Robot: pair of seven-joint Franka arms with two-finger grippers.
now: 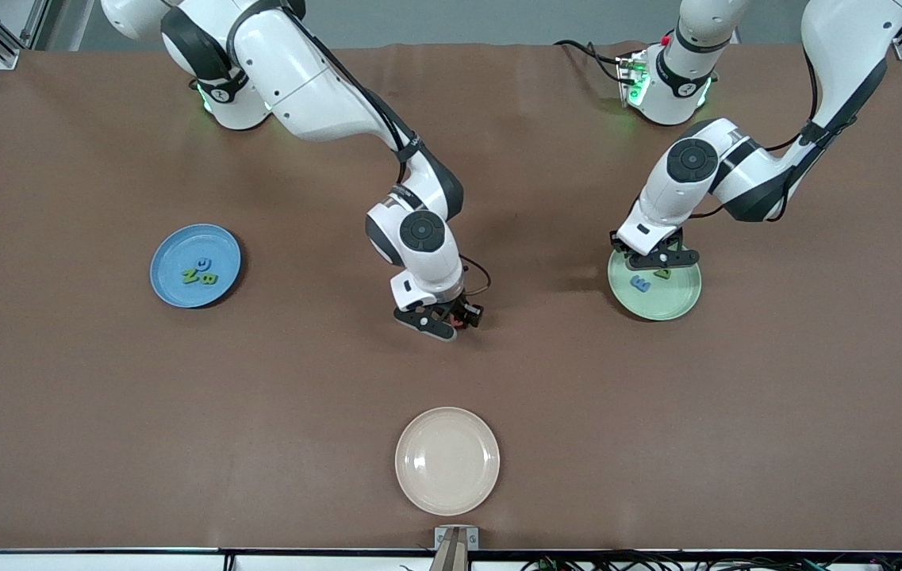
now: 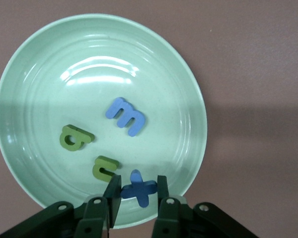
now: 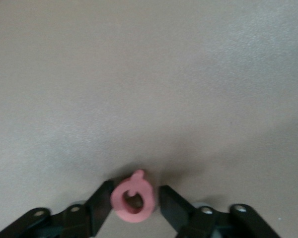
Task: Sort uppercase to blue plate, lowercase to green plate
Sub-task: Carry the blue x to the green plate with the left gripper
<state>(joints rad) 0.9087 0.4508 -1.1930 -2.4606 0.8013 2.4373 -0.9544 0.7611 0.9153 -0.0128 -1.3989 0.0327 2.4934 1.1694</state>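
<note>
My left gripper hangs low over the green plate, shut on the blue x. In the left wrist view the green plate holds the blue m, the green b and the green u. My right gripper is over bare table about midway between the two plates, closing on the pinkish-red Q. The blue plate toward the right arm's end holds the blue C, green N and green B.
An empty cream-white plate lies near the table's front edge, nearer the front camera than my right gripper. A brown mat covers the table.
</note>
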